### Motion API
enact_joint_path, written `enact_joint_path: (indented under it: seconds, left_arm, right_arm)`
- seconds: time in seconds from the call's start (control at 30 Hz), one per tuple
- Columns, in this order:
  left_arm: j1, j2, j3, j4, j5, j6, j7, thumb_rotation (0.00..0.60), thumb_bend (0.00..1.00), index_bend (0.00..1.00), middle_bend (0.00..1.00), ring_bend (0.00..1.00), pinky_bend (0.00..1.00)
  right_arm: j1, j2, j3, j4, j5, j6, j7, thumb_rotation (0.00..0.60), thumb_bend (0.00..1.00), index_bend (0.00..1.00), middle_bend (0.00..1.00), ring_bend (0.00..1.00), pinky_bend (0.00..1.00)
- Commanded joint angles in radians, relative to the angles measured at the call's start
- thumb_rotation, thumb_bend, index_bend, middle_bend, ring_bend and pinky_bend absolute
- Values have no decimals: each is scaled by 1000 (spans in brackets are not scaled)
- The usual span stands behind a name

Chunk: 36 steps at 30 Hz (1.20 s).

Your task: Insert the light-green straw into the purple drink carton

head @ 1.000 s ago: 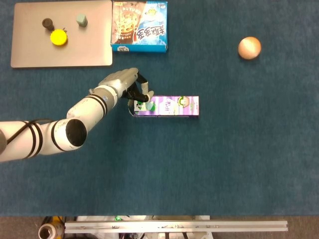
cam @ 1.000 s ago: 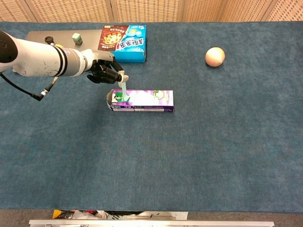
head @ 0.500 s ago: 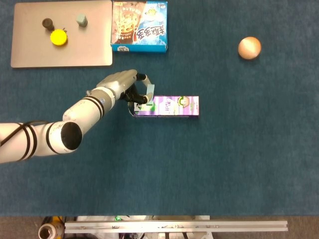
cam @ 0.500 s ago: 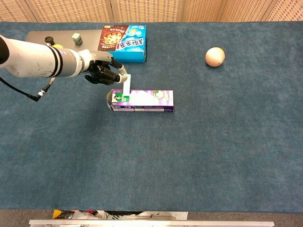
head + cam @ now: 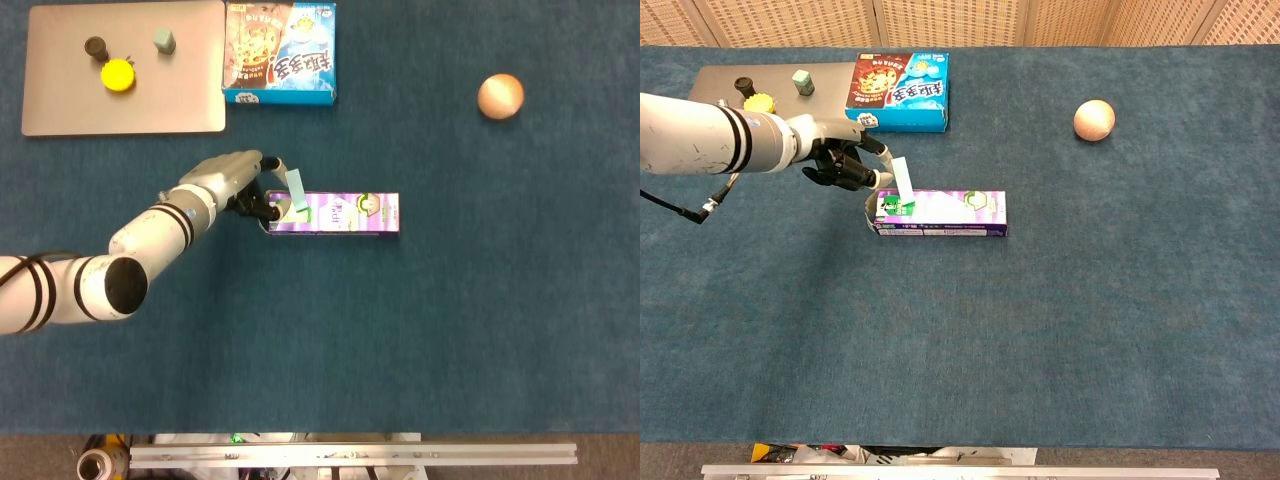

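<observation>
Blue cloth table [image 5: 1060, 330]. Grey tray [image 5: 60, 100] up and to the left of the left hand [image 5: 232, 180]; snack box [image 5: 280, 52] straight beyond it. Purple drink carton [image 5: 345, 214] lies flat, its near end just right of the fingers. Left hand: fingers curled, apparently holding nothing; contact with carton unclear. Light-green straw [image 5: 903, 182] stands tilted in the carton's near end, just right of the fingertips. Right hand not visible.

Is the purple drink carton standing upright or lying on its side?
Lying on its side. The purple drink carton rests lengthwise on the blue cloth, and the light-green straw rises from its left end.
</observation>
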<state>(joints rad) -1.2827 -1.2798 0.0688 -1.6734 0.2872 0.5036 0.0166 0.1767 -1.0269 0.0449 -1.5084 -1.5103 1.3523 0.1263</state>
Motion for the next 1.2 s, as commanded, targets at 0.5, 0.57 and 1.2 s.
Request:
enact_joint_path:
  seconds: [0.5, 0.57, 1.2]
  left_arm:
    - [-14, -40, 54, -8, 4, 137, 98, 404, 430, 151, 864, 924, 966]
    - [-8, -41, 56, -11, 4, 164, 112, 404, 430, 149, 844, 912, 947]
    - [248, 52, 21, -122, 314, 472, 90, 421, 430, 158, 488, 521, 724]
  right_arm:
    - [-5, 5, 0, -4, 1, 6, -3, 600, 329, 53, 250, 58, 44]
    - [-4, 5, 0, -6, -2, 6, -4, 600, 329, 53, 250, 58, 44]
    - [27, 30, -1, -60, -55, -2, -49, 600, 329, 53, 250, 57, 44]
